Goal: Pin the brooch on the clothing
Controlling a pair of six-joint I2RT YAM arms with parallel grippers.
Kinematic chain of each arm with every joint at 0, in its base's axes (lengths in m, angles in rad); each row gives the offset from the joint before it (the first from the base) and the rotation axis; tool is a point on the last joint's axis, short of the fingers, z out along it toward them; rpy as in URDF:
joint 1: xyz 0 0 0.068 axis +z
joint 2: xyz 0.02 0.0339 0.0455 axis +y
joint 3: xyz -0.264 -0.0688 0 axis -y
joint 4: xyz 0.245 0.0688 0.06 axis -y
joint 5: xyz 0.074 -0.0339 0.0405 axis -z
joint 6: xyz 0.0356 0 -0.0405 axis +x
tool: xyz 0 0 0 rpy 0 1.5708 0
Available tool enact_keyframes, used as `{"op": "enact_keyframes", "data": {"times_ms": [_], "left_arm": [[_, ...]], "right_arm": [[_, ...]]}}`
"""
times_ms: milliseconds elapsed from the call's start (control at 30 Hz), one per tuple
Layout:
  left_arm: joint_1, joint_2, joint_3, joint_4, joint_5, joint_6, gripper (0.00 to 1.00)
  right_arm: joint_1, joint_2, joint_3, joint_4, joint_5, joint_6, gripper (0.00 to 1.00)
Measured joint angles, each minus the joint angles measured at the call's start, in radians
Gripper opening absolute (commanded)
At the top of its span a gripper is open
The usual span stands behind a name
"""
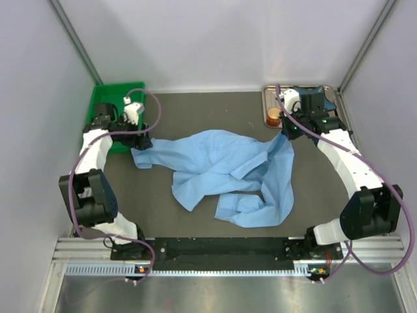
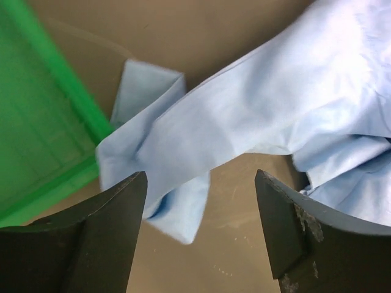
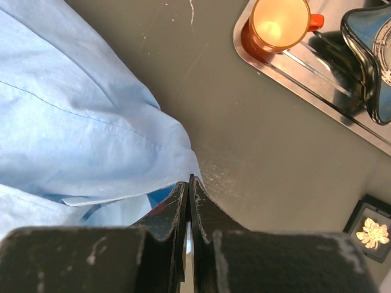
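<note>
While I spread the crumpled light-blue woven shirt (image 1: 221, 163), my right pincer (image 3: 190, 183) is clamped on its edge, my left pincer (image 2: 200, 180) apart; next, fetch the gold leaf-shaped brooch (image 3: 372, 232) beside it.

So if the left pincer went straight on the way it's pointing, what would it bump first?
Most likely the light blue shirt: a fold of it lies straight ahead of the open left pincer, between its fingers, with the table underneath. How far off is hard to tell.
</note>
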Motion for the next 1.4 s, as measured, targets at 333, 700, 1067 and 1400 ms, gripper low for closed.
{"op": "enact_keyframes", "data": {"times_ms": [333,700,1067,1400], "left_arm": [[-0.438,-0.143,-0.153,0.185,0.115,0.244,0.6],[-0.646,-0.032,-0.256,0.204,0.06,0.544,0.74],[-0.88,-0.066,-0.436,0.375,-0.118,0.463,0.73],[-0.837,-0.126,-0.455,0.471,-0.251,0.378,0.59]], "right_arm": [[0.0,0.011,0.0,0.002,-0.05,0.039,0.0],[0.0,0.011,0.003,0.002,-0.048,0.039,0.0],[0.0,0.011,0.003,0.002,-0.048,0.038,0.0],[0.0,0.01,0.003,0.002,-0.051,0.037,0.0]]}}
